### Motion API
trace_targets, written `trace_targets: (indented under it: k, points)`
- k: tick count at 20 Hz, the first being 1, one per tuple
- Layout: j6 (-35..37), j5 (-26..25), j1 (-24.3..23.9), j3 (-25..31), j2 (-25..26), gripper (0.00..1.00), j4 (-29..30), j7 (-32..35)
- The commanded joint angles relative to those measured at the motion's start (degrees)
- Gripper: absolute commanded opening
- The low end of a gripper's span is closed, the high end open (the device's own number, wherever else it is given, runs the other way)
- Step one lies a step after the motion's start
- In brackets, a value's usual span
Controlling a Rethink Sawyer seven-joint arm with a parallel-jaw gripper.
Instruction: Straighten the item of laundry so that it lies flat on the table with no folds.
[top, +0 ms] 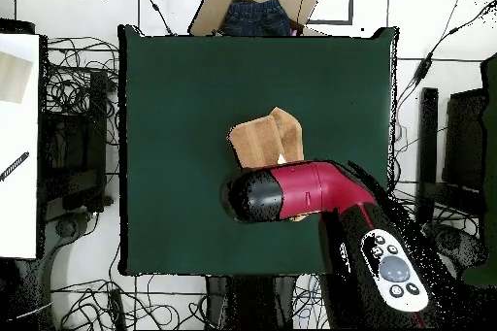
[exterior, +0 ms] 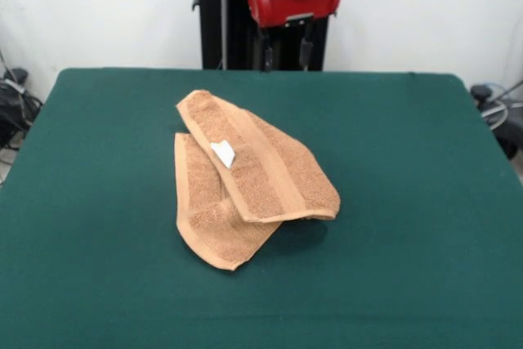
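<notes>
**Towel folded over itself mid-counter, arm parked up high**

From where I'm sitting, the towel is lying roughly in the middle of the counter, well away from all four edges. It isn't flat: one long flap is folded diagonally across the rest, its woven border band facing up. The little white tag sits on top of that flap. The flap's corner nearest the front camera looks slightly lifted, with a shadow under it.

The jaws hang above the counter's far edge in the front view, clear of the cloth. I see two dark fingers with a gap between them and nothing in it, so spread apart. From overhead the red and black arm covers part of the towel.
</notes>
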Motion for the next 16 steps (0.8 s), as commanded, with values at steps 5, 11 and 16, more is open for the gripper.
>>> trace_targets:
  k: [5, 11, 16]
  points:
    - [-5.81, -0.55, 2.30, -5.63, 1.68, 1.00, 5.68, 9.76]
    - [-5.50, 0.87, 5.21, -6.88, 0.94, 1.00, 5.97, 11.06]
    - [-5.86, 1.87, 7.36, -8.03, 1.14, 1.00, 5.86, 12.00]
